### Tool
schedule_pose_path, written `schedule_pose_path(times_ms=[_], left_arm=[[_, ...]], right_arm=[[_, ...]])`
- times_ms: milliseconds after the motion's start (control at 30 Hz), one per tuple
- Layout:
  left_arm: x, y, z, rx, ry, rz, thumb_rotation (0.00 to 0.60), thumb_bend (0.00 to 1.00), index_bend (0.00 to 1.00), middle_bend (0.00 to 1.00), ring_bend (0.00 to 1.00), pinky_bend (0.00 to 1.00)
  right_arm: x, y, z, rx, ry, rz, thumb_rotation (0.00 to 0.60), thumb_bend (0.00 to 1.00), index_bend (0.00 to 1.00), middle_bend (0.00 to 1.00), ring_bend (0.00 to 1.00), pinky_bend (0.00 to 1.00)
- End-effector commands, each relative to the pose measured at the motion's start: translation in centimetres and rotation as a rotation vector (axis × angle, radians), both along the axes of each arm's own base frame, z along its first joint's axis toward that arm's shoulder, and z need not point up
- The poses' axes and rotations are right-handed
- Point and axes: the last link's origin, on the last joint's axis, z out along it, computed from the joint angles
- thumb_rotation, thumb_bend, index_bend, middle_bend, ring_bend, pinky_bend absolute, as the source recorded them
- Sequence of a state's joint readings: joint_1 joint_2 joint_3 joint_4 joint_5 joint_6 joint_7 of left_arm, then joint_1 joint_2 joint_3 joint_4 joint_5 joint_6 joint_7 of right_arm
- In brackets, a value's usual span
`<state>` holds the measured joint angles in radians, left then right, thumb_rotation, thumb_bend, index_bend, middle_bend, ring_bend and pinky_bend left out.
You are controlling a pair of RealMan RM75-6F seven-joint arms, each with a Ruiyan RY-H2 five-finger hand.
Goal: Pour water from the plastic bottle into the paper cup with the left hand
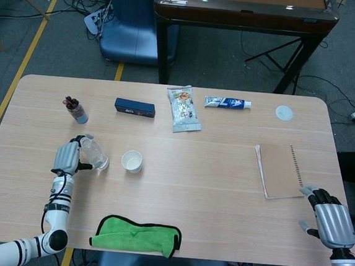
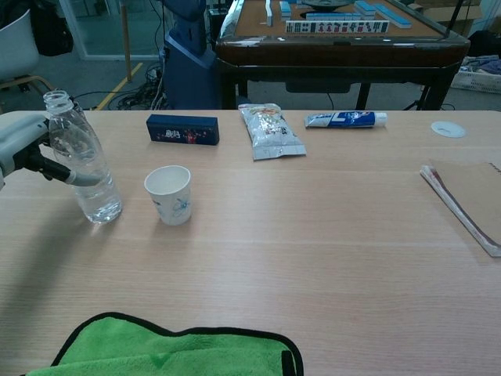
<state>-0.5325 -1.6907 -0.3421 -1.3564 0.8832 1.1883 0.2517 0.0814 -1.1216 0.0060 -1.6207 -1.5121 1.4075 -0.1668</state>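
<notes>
A clear plastic bottle (image 1: 93, 155) (image 2: 86, 168) with no cap stands on the table at the left, tilted slightly, with a little water in the bottom. My left hand (image 1: 67, 156) (image 2: 19, 145) grips it from the left, thumb across its front. The white paper cup (image 1: 131, 161) (image 2: 169, 194) stands upright just right of the bottle, apart from it. My right hand (image 1: 330, 220) hangs open by the table's near right corner, holding nothing.
A green cloth (image 1: 136, 235) lies at the near edge. A blue box (image 1: 134, 107), snack bag (image 1: 183, 108), toothpaste tube (image 1: 227, 102) and white disc (image 1: 284, 112) line the far side. A small dark bottle (image 1: 76, 110) stands far left, a notebook (image 1: 278, 170) right.
</notes>
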Motion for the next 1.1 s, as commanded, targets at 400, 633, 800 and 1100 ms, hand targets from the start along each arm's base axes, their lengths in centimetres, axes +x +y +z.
schedule_pose_path(times_ms=[400, 633, 800, 1100], left_arm=[[0.6, -0.5, 0.6, -0.005, 0.042, -0.010, 0.600, 0.00, 0.17, 0.13, 0.15, 0.35], [0.7, -0.9, 1.3, -0.019, 0.062, -0.005, 0.600, 0.00, 0.17, 0.12, 0.15, 0.35], [0.7, -1.2, 1.8, -0.032, 0.065, 0.002, 0.600, 0.00, 0.17, 0.12, 0.15, 0.35], [0.2, -2.1, 3.1, -0.017, 0.088, -0.013, 0.600, 0.00, 0.17, 0.12, 0.15, 0.35]], right_arm=[[0.0, 0.0, 0.0, 0.000, -0.001, 0.003, 0.600, 0.01, 0.26, 0.24, 0.21, 0.39], [0.1, 0.0, -0.2, 0.007, 0.002, 0.003, 0.600, 0.01, 0.26, 0.24, 0.21, 0.39], [0.0, 0.0, -0.3, 0.009, 0.003, 0.001, 0.600, 0.01, 0.26, 0.24, 0.21, 0.39], [0.0, -0.1, -0.4, 0.014, 0.005, 0.000, 0.600, 0.01, 0.26, 0.24, 0.21, 0.39]])
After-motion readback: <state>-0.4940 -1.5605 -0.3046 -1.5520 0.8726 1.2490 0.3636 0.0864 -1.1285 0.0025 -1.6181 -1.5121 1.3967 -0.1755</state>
